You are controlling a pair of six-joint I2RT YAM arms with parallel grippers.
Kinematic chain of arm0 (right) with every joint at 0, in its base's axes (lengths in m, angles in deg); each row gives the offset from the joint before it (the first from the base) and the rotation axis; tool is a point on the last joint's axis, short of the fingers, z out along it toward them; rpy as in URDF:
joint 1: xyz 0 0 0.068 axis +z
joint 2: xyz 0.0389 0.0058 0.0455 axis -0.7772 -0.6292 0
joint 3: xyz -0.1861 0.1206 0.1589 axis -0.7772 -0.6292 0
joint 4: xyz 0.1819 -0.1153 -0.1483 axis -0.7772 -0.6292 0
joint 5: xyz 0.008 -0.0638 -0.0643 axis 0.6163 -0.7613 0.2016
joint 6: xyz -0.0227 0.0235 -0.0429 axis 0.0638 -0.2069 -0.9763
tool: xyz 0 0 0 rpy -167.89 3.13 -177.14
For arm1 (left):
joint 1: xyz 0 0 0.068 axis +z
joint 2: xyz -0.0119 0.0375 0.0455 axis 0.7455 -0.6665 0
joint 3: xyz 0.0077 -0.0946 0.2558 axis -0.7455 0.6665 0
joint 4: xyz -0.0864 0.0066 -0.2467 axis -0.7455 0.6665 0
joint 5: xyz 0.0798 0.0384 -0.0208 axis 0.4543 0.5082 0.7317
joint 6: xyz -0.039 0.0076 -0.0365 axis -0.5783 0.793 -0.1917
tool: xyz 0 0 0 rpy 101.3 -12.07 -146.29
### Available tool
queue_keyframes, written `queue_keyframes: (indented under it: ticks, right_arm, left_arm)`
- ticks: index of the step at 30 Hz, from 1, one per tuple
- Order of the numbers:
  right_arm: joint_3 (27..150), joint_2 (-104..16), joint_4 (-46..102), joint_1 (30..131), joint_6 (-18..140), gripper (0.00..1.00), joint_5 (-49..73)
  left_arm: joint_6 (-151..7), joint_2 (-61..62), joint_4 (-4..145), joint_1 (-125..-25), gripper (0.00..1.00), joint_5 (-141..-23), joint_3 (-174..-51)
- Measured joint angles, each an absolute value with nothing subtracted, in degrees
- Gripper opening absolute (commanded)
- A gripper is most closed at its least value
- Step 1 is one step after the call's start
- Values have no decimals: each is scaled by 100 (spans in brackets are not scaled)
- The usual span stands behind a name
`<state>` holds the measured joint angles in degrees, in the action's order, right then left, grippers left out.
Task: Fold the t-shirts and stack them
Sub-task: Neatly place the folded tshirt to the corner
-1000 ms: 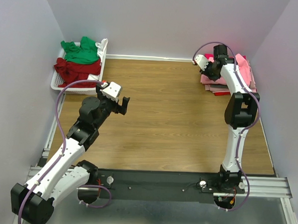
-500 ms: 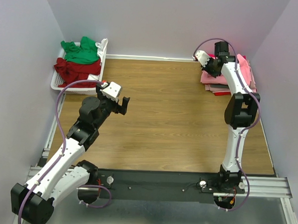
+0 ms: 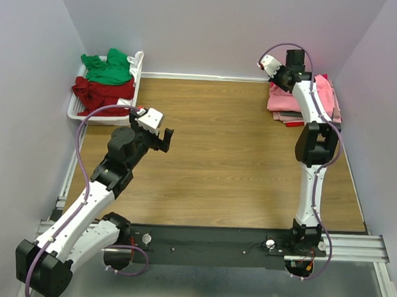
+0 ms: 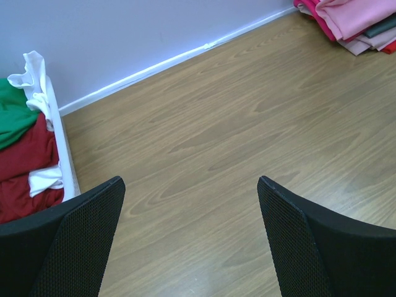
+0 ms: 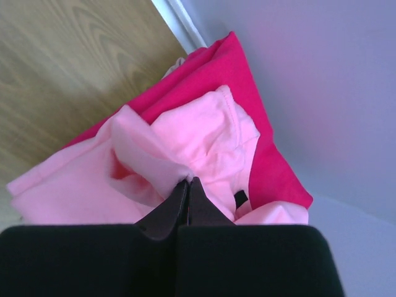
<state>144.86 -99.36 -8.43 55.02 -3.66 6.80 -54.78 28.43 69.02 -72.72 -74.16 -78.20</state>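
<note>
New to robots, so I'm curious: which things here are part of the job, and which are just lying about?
Job: light pink shirt (in right gripper), magenta shirt, green shirt, dark red shirt.
Lying about: white basket, wooden table.

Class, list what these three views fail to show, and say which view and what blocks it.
- Top external view: lower layers of the folded stack lie under the light pink t-shirt and right arm; count unclear.
- Left wrist view: the basket is cut off by the frame edge and left fingers.
- Right wrist view: the right fingers hide the cloth pinched between them.
</note>
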Motion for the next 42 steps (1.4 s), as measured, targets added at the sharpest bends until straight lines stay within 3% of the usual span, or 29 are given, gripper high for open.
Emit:
queue_keyframes:
  ticks: [22, 24, 25, 27, 28, 30, 36, 42]
  right_arm:
    - [15141, -10978, 1067, 5596, 78, 1, -253]
    - [15141, -11061, 1321, 5600, 126, 9, -387]
    - [15141, -11118, 1487, 5600, 174, 26, -470]
    - [15120, -11205, 1769, 5611, 213, 47, -616]
    - [15087, -11234, 1931, 5620, 246, 63, -697]
    - [14951, -11267, 2396, 5650, 336, 75, -915]
    - [14829, -11299, 3487, 5773, 810, 77, -1423]
    - [14361, -10692, 3218, 5602, 1955, 73, -1180]
  left_arm:
    - [-5476, 2464, 6904, -7272, 95, -7414, -7820]
    - [-5476, 2445, 6904, -7272, 95, -7414, -7820]
    - [-5476, 2436, 6902, -7270, 95, -7414, -7820]
    - [-5476, 2421, 6904, -7272, 95, -7414, -7820]
    - [-5476, 2410, 6904, -7272, 95, -7414, -7820]
    - [-5476, 2384, 6904, -7272, 95, -7414, -7820]
    - [-5476, 2311, 6904, -7272, 95, -7383, -7820]
    - [-5476, 2314, 6906, -7272, 95, -7366, -7820]
